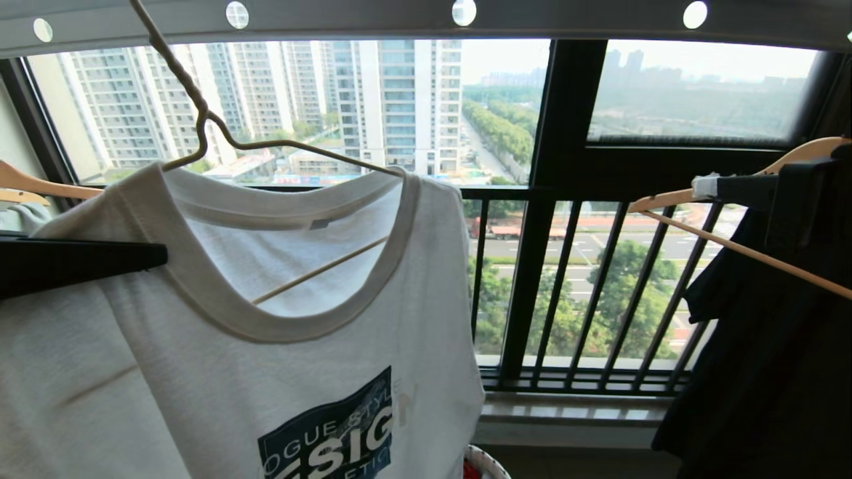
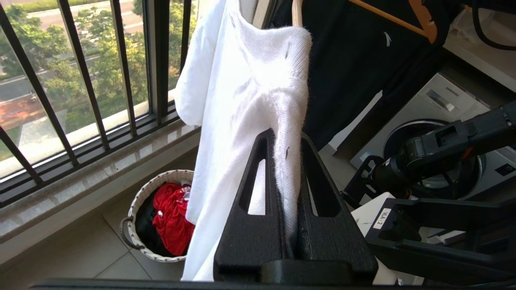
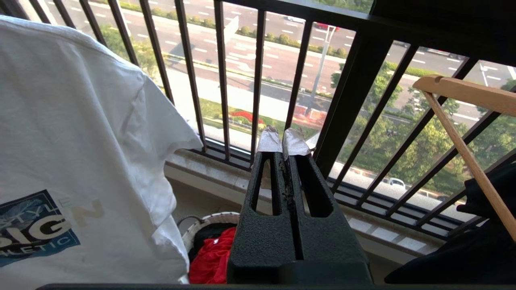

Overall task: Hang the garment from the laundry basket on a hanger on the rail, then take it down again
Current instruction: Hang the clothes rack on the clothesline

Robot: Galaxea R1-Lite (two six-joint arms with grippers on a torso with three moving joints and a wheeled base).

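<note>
The garment (image 1: 200,372), a white T-shirt with a dark blue chest logo, hangs on the thin wire hanger (image 1: 200,113). The hanger's hook rises across the grey holed rail (image 1: 532,20) and leaves the picture, so its seat on the rail is hidden. My left gripper (image 1: 160,256) reaches in at the shirt's shoulder. In the left wrist view that gripper (image 2: 287,137) is shut on a fold of the white garment (image 2: 250,88). My right gripper (image 3: 282,139), with taped tips, is shut on nothing to the right of the shirt (image 3: 72,141). The laundry basket (image 2: 137,201) stands on the floor below.
A red garment (image 2: 173,217) lies in the basket. The black barred window railing (image 1: 599,293) runs behind. At the right a wooden hanger (image 1: 732,249) carries dark clothing (image 1: 765,372), close to my right gripper (image 1: 699,186). Another wooden hanger (image 1: 40,186) is at the left. A washing machine (image 2: 443,121) stands behind.
</note>
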